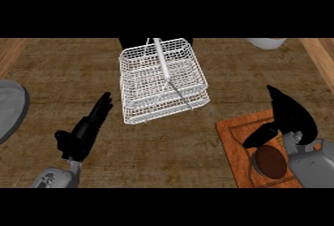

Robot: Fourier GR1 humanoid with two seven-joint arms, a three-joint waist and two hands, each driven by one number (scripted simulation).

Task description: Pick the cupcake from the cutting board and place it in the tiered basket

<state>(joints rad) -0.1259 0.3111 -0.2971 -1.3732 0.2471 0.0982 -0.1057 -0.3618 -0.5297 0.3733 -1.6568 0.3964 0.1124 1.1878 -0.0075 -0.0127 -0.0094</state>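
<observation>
At four o'clock, the cupcake (271, 161) sits on the cutting board (235, 145).
Right hand (290, 115) hovers over it, fingers straight, thumb spread, holding nothing; white tiered basket (163, 79) at twelve; left hand (88, 128) open at eight.

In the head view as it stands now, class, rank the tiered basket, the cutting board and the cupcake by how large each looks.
1. Tiered basket: the white wire frame covers the most area.
2. Cutting board: smaller as seen, but cut off by the frame and partly hidden by the right hand, so its full size is unsure.
3. Cupcake: clearly smallest.
</observation>
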